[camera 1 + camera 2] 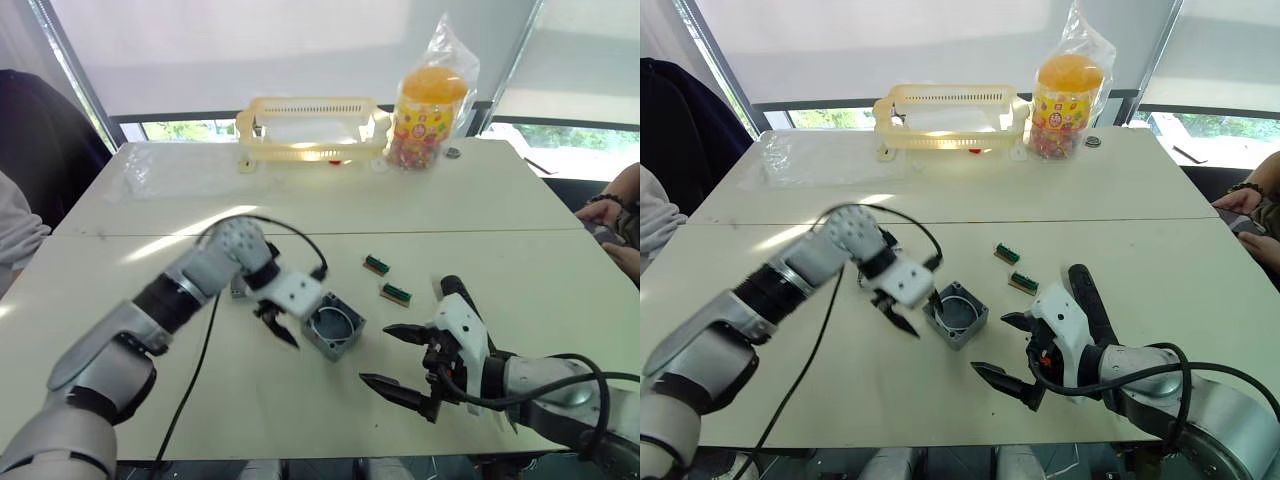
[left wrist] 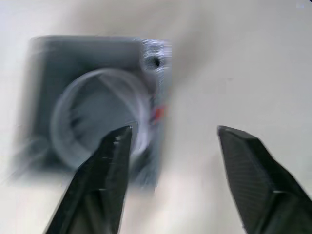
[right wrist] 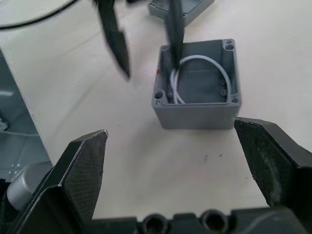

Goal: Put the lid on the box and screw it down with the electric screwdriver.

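My left gripper (image 1: 283,326) spread, empty, one finger over rim of box (image 1: 333,330), other outside its wall. My right gripper (image 1: 398,357) spread wide, empty, near box, facing it across bare table (image 1: 520,200). Box open at table centre, white wire coil (image 3: 207,73) visible inside. Lid (image 3: 183,9) lies just left of box, not fitted. Electric screwdriver (image 1: 1092,300) on table beside right wrist, untouched. Judgement: nothing done; lidding and screwing both remain.

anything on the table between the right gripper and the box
No, that stretch is bare. The right wrist view shows only plain tabletop between the right gripper and the box; its jaws stand wide open.
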You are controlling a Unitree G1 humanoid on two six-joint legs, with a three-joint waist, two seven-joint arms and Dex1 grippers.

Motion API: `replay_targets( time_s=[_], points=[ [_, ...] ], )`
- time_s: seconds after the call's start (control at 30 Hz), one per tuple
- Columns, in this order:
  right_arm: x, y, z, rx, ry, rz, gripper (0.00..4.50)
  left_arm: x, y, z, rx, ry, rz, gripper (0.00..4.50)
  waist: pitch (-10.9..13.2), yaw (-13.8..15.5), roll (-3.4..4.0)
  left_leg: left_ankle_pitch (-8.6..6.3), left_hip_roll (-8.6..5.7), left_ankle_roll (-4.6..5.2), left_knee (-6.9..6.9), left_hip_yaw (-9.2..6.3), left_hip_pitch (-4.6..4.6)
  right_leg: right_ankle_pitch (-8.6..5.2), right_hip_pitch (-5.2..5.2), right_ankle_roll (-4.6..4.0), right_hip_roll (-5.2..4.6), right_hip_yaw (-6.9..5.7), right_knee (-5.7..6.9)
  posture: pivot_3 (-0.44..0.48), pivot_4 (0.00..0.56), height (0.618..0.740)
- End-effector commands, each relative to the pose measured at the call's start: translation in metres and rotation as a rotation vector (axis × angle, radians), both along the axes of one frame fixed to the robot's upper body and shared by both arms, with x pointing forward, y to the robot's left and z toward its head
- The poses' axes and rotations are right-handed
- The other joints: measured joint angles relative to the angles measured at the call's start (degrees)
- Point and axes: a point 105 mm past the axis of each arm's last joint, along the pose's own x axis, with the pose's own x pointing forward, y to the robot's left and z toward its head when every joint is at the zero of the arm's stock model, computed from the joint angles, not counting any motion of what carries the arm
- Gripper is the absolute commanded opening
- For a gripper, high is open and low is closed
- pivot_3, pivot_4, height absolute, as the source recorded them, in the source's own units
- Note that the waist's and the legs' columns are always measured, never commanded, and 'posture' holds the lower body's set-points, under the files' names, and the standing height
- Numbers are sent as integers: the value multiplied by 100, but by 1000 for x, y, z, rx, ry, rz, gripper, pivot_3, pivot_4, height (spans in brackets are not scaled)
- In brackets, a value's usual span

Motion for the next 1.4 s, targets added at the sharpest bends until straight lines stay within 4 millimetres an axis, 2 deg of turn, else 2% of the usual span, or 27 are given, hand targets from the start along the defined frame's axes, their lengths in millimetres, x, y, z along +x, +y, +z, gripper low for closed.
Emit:
replay_targets(
  time_s=[0.03,0.13,0.23,0.3,0.37,0.43,0.57,0.73,0.9,1.03,1.4],
  points=[
    [5,-5,17,27,-39,22,4500,10,13,54,-157,-55,183,2899,0,-3,1,0,0,0,0,0,1,0,1,0,0,0,0,0,150,740],
    [13,-7,41,106,-59,62,4500,29,42,80,-347,21,528,2899,1,-39,5,-2,0,4,-2,2,6,-1,3,2,0,1,1,0,150,740],
    [18,-4,59,148,-69,115,4500,50,70,83,-453,103,918,2899,1,-39,5,-3,3,5,-2,-4,7,-2,2,4,4,-3,8,0,150,740],
    [22,0,66,138,-78,167,4500,64,90,76,-515,173,1245,2899,2,-34,5,-3,3,5,0,-7,7,-4,1,6,4,-5,12,0,150,740],
    [24,4,70,123,-80,205,4500,69,102,67,-532,223,1458,2899,2,-8,3,-3,1,6,3,-9,7,-5,2,8,3,-6,16,0,150,740],
    [23,7,72,112,-79,233,4500,67,108,59,-516,226,1571,2899,5,-1,-2,-3,-1,6,6,-13,3,-6,1,10,2,-12,17,0,150,740],
    [24,11,71,68,-77,291,4500,65,118,29,-501,270,1828,2899,5,-2,-2,-3,-4,5,5,-10,2,-5,-7,10,-4,-10,28,0,150,740],
    [27,13,59,41,-68,301,4500,64,118,2,-488,288,1919,2899,4,1,-3,-2,-4,3,4,-11,3,-5,-19,9,-4,-10,44,0,150,740],
    [27,15,53,42,-68,301,4500,63,111,-14,-460,317,1945,2899,4,23,-3,-1,-8,0,4,-10,2,-4,-20,8,-10,-9,46,0,150,740],
    [28,15,52,44,-72,291,4500,63,106,-21,-435,330,1949,2899,4,27,-3,-1,-10,-1,4,-10,2,-4,-19,8,-13,-9,46,0,150,740],
    [30,16,53,59,-91,250,4500,61,108,-56,-316,402,2020,2899,-2,23,4,-1,-15,-1,4,-7,5,-4,-17,8,-19,-9,46,0,150,740]
  ],
)
